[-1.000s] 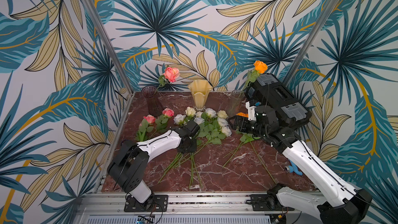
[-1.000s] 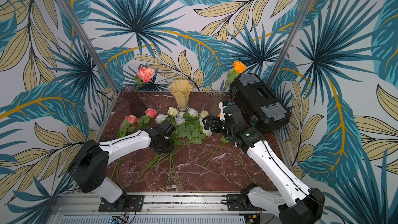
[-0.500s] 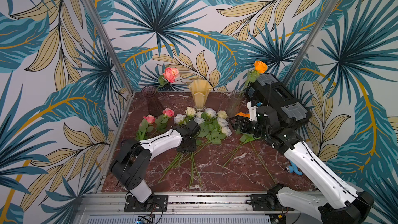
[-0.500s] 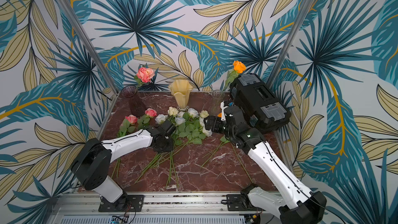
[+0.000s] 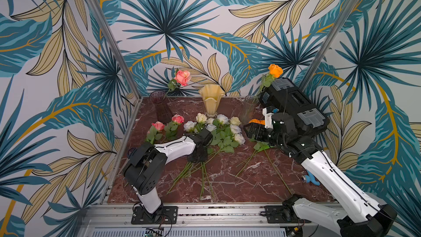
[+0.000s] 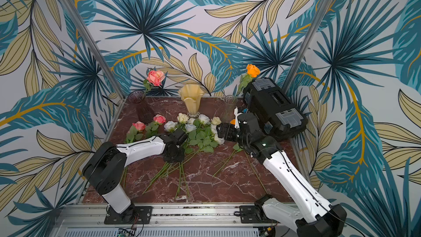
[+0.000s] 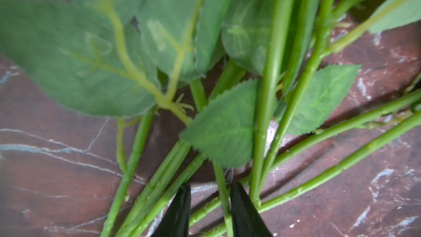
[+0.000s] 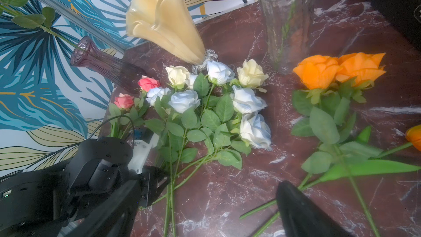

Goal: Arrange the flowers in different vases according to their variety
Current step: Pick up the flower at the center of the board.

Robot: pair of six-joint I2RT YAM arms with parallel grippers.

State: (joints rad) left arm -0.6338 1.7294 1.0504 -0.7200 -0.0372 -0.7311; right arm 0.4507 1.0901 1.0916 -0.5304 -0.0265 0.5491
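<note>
We find little changed from a second ago. The left gripper stays low at centre among the stems of the white roses, jaws narrow, straddling one green stem with a gap beside it. Rightward, the right gripper still hangs wide and empty over the orange roses near the clear vase.

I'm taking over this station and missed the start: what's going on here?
Artificial flowers are being sorted into vases by kind. One pink rose stands in the purple vase and one orange rose in the clear vase. The yellow vase is empty. The left gripper is down among the white roses' stems, fingers open around one. The right gripper hangs open over the loose orange roses.
</note>
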